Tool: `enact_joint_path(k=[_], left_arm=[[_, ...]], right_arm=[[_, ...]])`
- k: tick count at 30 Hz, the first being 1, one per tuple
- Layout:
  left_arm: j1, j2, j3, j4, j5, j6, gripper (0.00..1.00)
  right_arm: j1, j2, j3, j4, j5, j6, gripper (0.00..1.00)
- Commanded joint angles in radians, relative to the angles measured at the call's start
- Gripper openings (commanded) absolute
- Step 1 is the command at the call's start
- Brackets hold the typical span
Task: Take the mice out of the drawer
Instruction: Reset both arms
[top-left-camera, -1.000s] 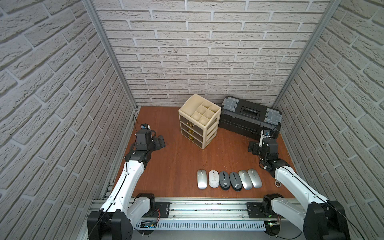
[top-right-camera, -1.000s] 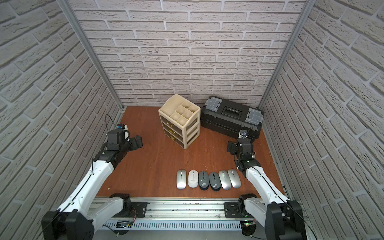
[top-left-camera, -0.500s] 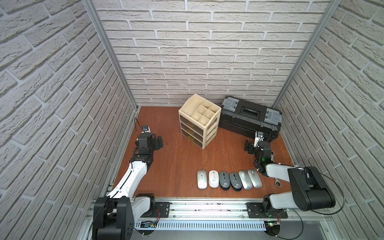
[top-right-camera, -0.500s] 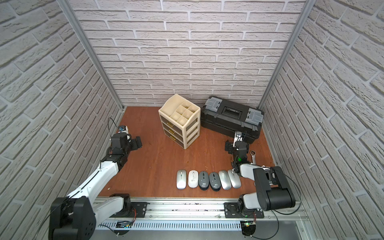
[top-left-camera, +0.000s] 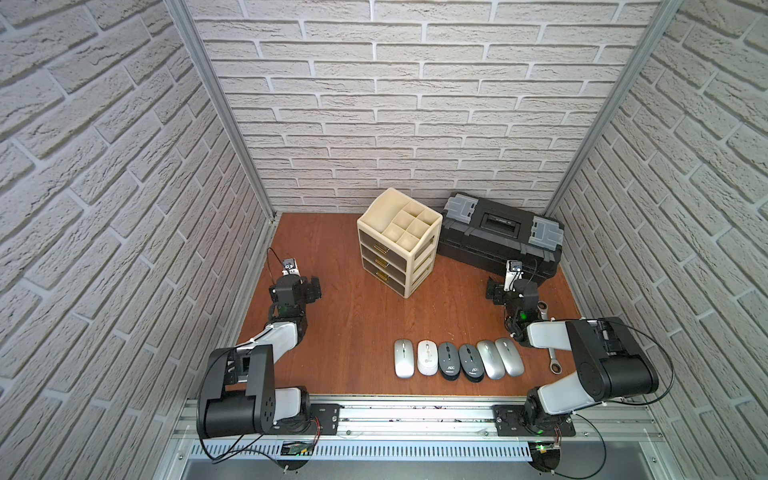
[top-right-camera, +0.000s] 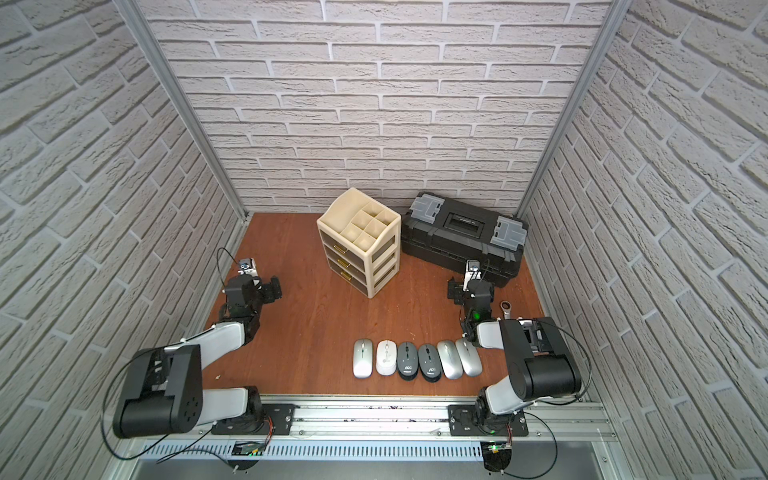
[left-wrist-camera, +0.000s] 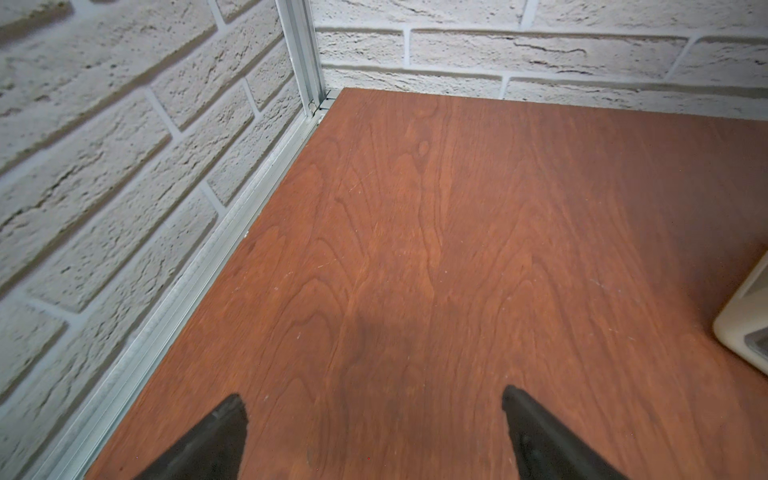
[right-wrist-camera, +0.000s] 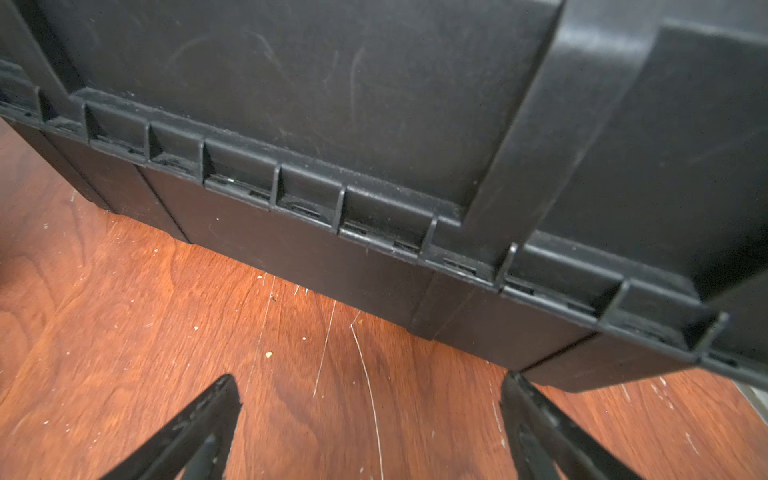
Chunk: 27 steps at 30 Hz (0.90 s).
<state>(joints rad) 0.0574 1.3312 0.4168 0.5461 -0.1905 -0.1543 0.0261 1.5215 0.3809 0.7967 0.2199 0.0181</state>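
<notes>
Several mice lie side by side in a row on the wooden table near its front edge, in both top views: a silver one (top-left-camera: 404, 358) (top-right-camera: 363, 358), a white one (top-left-camera: 428, 357), two dark grey ones (top-left-camera: 449, 360) and two more silver ones (top-left-camera: 509, 356). The cream drawer unit (top-left-camera: 399, 241) (top-right-camera: 359, 243) stands at the back with all three drawers shut. My left gripper (top-left-camera: 309, 289) (left-wrist-camera: 374, 399) hangs open over bare wood at the left. At the right, my right gripper (top-left-camera: 494, 291) (right-wrist-camera: 370, 382) is open and empty, facing the toolbox.
A black toolbox (top-left-camera: 498, 237) (right-wrist-camera: 332, 104) stands shut at the back right, close in front of my right gripper. A steel wrench (top-left-camera: 555, 365) lies partly under my right arm. A corner of the drawer unit (left-wrist-camera: 744, 328) shows in the left wrist view. Brick walls enclose three sides.
Both arms have folded back, their elbows now up above the front rail. The right gripper has shifted a little to the left. Both grippers stay open; the mice have not moved.
</notes>
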Motion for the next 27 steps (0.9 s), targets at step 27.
enact_joint_path(k=[27], left_arm=[[0.027,0.233,-0.028,0.351,0.162,0.055,0.98]], right_arm=[[-0.005,-0.007,0.016,0.034,-0.006,-0.006,0.98]])
